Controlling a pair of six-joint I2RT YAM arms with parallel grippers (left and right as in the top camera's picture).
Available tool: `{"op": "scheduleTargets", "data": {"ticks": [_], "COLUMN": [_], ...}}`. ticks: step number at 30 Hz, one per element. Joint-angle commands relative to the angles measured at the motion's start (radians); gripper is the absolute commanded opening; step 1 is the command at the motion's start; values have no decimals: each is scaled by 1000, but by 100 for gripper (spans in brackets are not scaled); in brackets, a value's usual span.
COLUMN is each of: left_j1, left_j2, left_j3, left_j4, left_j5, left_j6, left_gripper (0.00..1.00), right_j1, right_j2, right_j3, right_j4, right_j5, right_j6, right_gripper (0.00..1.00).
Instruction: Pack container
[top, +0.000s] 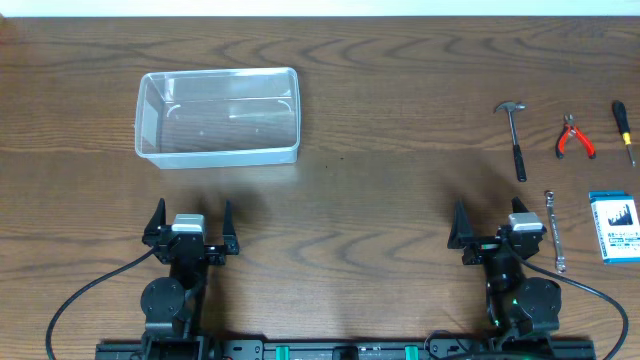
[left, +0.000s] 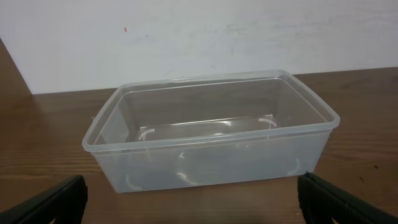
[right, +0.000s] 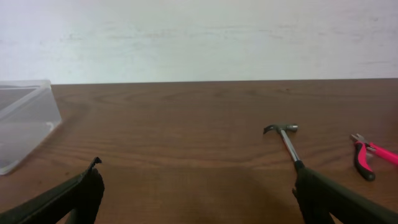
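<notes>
The empty container (top: 218, 115) sat at upper left, and with the left gripper (top: 193, 220) and right gripper (top: 490, 222) both spread wide along the bottom, the right one would best pinch the hammer (top: 515, 140) at upper right squarely mid-handle.

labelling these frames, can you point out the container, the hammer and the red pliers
container (top: 220, 156), overhead view, front wall
hammer (top: 516, 140), overhead view, middle of the handle
red pliers (top: 571, 130), overhead view, joint above the handles
</notes>
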Motion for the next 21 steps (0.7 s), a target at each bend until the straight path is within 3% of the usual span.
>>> {"op": "scheduleTargets", "data": {"ticks": [1, 7, 10, 13, 21], "left_j1": [-4, -4, -4, -4, -4], "left_j2": [1, 1, 1, 1, 1], "left_j3": [-11, -11, -11, -11, -11], "left_j4": [-43, -43, -43, -43, -43], "left_j5": [-1, -2, -1, -2, -2], "left_j6": [7, 6, 6, 6, 6], "left_gripper": [98, 98, 98, 98, 98], "right_j1": [-7, -7, -7, -7, -7], "right_j2": [-5, -5, -5, -5, -1], "right_j3": [-5, -5, -5, -5, 40], "right_j4": [-2, 2, 6, 30, 122], "right_j5": [-36, -60, -99, -157, -106], "right_j6": [39, 476, 604, 628, 525], "right_gripper": [99, 99, 99, 99, 99]}}
